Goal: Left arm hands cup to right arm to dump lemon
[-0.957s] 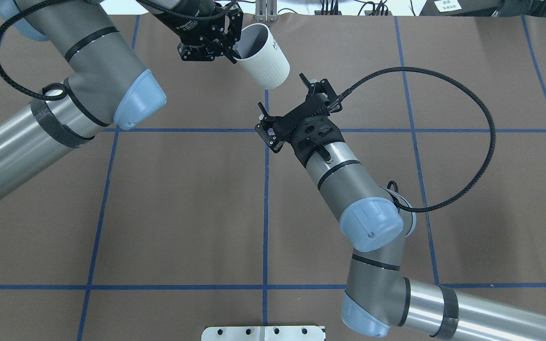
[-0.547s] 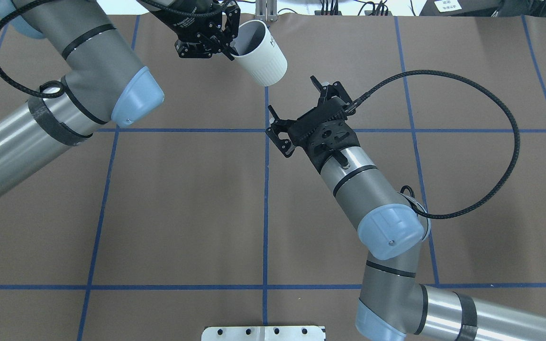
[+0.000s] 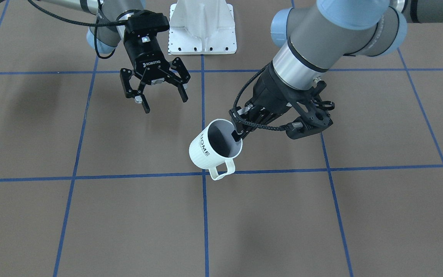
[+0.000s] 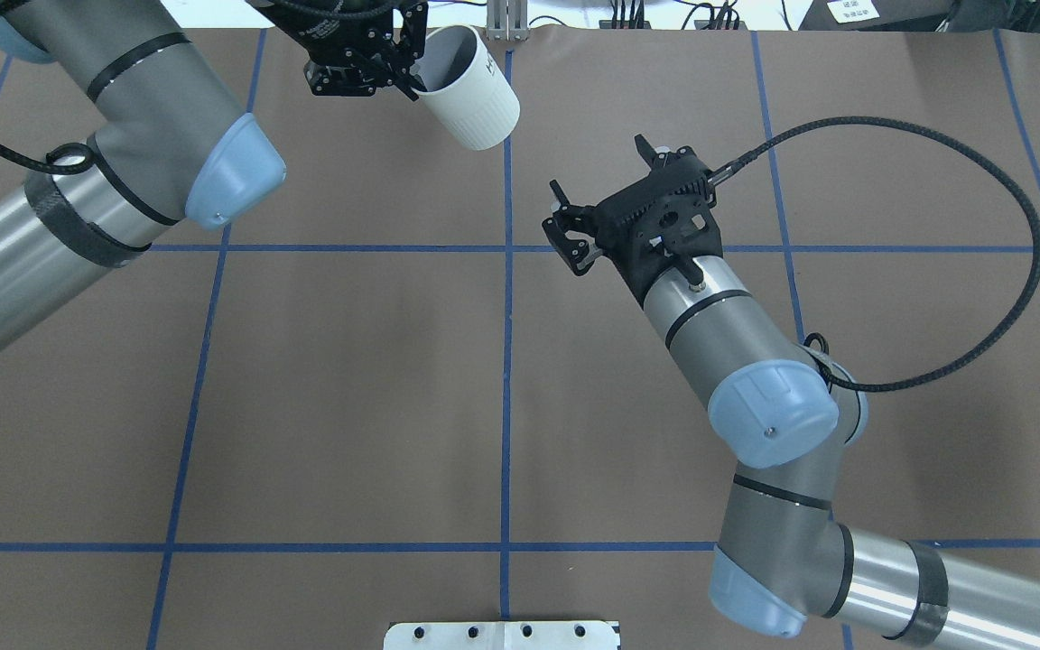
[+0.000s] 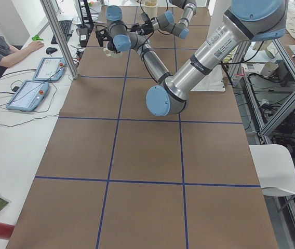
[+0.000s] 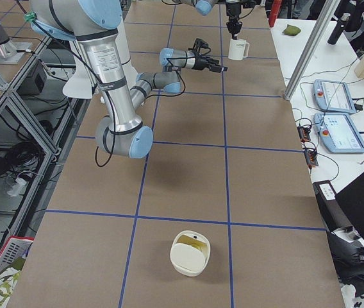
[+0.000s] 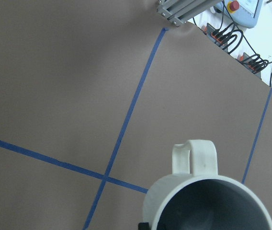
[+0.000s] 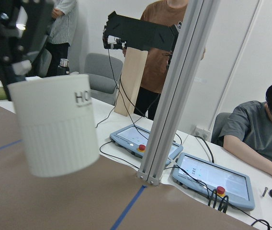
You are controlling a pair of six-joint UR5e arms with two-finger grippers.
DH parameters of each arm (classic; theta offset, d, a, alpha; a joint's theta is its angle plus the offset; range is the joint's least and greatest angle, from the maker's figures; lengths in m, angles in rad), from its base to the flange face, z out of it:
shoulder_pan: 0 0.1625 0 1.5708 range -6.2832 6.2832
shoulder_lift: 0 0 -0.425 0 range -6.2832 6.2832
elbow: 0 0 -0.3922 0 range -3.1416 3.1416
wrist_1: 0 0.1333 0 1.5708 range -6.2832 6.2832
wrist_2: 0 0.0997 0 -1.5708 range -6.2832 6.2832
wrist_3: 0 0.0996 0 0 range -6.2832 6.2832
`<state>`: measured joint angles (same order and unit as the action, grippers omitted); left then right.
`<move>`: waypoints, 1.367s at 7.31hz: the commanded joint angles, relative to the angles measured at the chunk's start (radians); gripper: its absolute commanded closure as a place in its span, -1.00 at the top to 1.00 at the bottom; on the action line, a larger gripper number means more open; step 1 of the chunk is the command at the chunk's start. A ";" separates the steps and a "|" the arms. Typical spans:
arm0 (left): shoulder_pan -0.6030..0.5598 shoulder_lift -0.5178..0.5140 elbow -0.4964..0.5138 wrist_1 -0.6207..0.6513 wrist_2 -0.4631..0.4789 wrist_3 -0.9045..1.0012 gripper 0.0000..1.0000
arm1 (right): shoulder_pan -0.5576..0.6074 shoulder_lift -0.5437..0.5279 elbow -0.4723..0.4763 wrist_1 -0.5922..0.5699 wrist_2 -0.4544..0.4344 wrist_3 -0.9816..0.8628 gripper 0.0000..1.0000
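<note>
The white ribbed "HOME" cup hangs tilted above the table, handle pointing down. My left gripper is shut on its rim. It also shows in the overhead view, the left wrist view and the right wrist view. The part of its grey inside that shows holds no lemon. My right gripper, lettered ROBOTIQ, is open and empty, apart from the cup and pointing at its side. In the overhead view the right gripper is right of the cup.
A white mounting plate sits at the robot's base. In the exterior right view a white round container with something yellowish inside stands on the near part of the table. Operators, tablets and a metal post are beyond the far edge.
My left gripper has carried the cup a little to the left and toward the far edge. My right gripper has drawn back to the right, so the gap to the cup has widened.
</note>
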<state>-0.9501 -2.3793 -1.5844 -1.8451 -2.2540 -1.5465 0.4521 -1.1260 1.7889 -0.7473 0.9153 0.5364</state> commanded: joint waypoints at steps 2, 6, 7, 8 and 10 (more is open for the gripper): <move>-0.035 0.168 -0.099 0.001 -0.001 0.144 -1.00 | 0.135 -0.003 0.000 -0.163 0.207 0.163 0.98; -0.085 0.527 -0.236 -0.003 0.013 0.473 -1.00 | 0.341 0.000 0.006 -0.350 0.590 0.201 0.99; -0.101 0.595 -0.235 -0.006 0.020 0.580 -1.00 | 0.399 0.003 0.004 -0.381 0.708 0.200 0.98; -0.104 0.655 -0.232 -0.006 0.063 0.674 -1.00 | 0.474 0.006 0.004 -0.452 0.876 0.195 0.98; -0.104 0.727 -0.223 -0.013 0.089 0.791 -1.00 | 0.597 0.000 -0.005 -0.550 1.102 0.180 0.99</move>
<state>-1.0525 -1.7042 -1.8104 -1.8546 -2.1820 -0.8331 0.9669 -1.1225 1.7912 -1.2345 1.8651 0.7257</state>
